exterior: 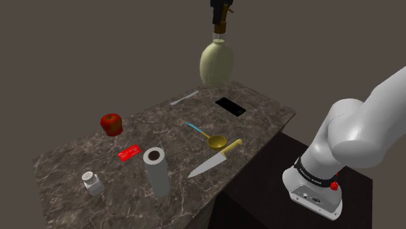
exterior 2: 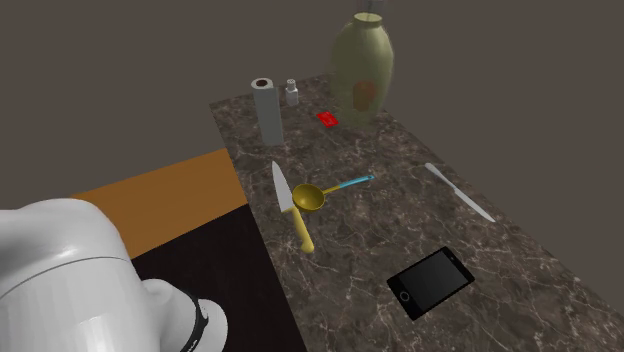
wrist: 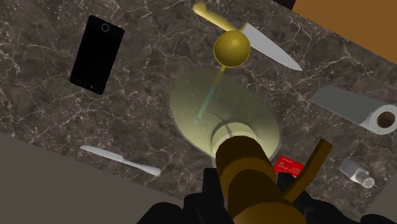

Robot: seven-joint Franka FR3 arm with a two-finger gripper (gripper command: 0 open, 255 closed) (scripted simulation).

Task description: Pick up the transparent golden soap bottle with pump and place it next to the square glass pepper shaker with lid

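Aloft, the black gripper [exterior: 220,14] clasps the brown pump [wrist: 248,181] of the translucent olive-gold soap bottle [exterior: 216,62]. Its fingers [wrist: 184,213] are drawn narrow on the pump, and the bottle's body hangs straight below them, well clear of the dark marble countertop [exterior: 260,107].

The step in hand is judged to be the carry. The square pepper shaker [exterior: 92,183] stands well apart from the fingers, at the counter's far end, past the red card [exterior: 129,152] and just beside the upright paper towel roll [exterior: 156,171]. A gold measuring spoon [exterior: 209,135] and a yellow-handled chef's knife [exterior: 215,159] lie between the fingers and that end.

To do the carry well:
- Keep the present height until the bottle is past the spoon, the knife and the tall roll.
- Travel smoothly, since a bottle held only by its pump may swing.
- Come down over bare marble near the shaker, on the side away from the roll.
- Part the fingers only once the base sits flat, and let the wide body stop short of touching the shaker.
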